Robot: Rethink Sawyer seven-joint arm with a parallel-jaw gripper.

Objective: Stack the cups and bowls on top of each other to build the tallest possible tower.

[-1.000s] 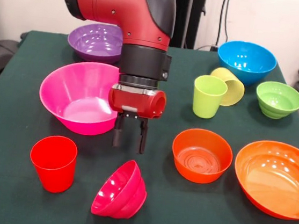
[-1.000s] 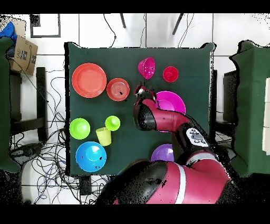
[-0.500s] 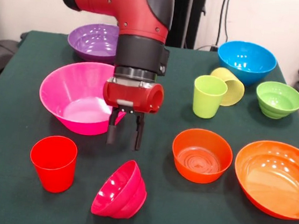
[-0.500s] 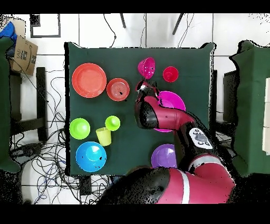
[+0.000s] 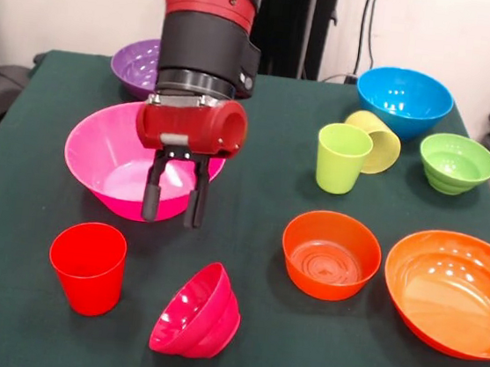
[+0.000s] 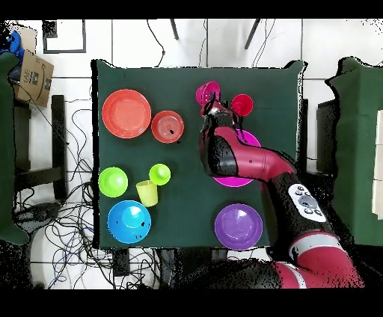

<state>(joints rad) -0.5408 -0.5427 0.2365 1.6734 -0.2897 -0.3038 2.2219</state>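
Note:
My gripper (image 5: 172, 198) (image 6: 215, 105) hangs open and empty high above the gap between the small magenta bowl and the red cup. In front of the large pink bowl stand the red cup (image 5: 87, 265) (image 6: 241, 105) and the small magenta bowl (image 5: 198, 311) (image 6: 206, 95), which is tipped on its side. To the right are the small orange bowl (image 5: 330, 253) (image 6: 167, 126) and the large orange bowl (image 5: 450, 291) (image 6: 126, 113). The lime green cup (image 5: 342, 157) stands upright, and the pale yellow cup (image 5: 376, 138) lies on its side against it. No piece sits on another.
The ribbed green bowl (image 5: 456, 162) and blue bowl (image 5: 404, 100) sit at the back right. At the back left, the purple bowl (image 5: 135, 63) (image 6: 239, 226) is partly hidden by the arm. A cardboard box (image 6: 34, 75) and cables lie on the floor beside the table.
The gripper has moved left in the front view, from behind the magenta bowl to above the gap between it and the red cup. It stays open. No cup or bowl has moved.

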